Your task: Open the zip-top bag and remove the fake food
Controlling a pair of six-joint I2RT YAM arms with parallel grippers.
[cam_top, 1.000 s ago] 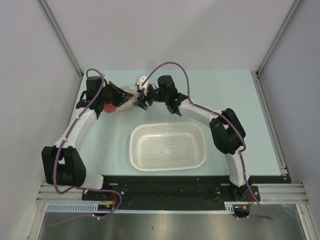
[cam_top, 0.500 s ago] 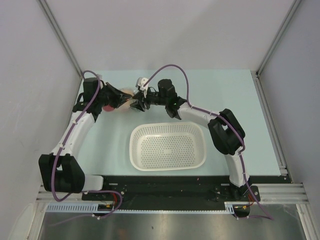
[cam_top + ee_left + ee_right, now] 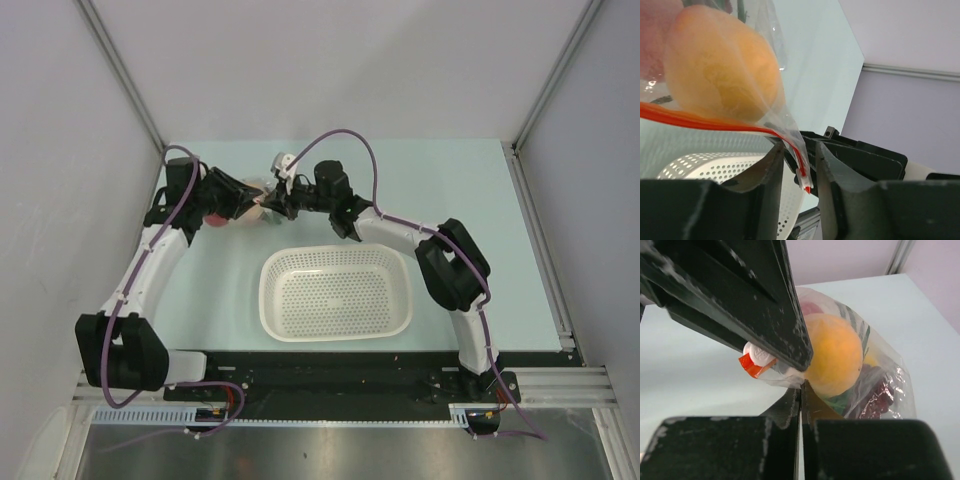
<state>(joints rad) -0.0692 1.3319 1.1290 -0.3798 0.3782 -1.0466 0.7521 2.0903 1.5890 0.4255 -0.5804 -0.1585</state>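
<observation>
- Bag [image 3: 886,353] of clear, crinkly film sits toward the desk's [image 3: 450,190] far-left corner, caught between the two grippers.
- Inside it, an orange fruit [image 3: 722,65] fills the space by the mouth, pressing against the film.
- Behind the orange lie dark purple grapes [image 3: 879,390], a green piece [image 3: 839,402] low down, a pink-red fruit [image 3: 810,307] at the far side and a small yellow bit [image 3: 869,359].
- All the food seen is inside the bag.
- A red zip strip [image 3: 715,122] runs under the orange and bends down at its end.
- Left gripper [image 3: 799,175]: fingers stand a little apart, with the strip's end and the bag's corner hanging in the gap.
- Right gripper [image 3: 800,390]: fingers pressed together, tips against the bag's lower edge under the orange; whether film is nipped between them I cannot tell.
- White perforated basket [image 3: 338,249] stands at the middle of the desk, nearer its near edge, apart from the bag.
</observation>
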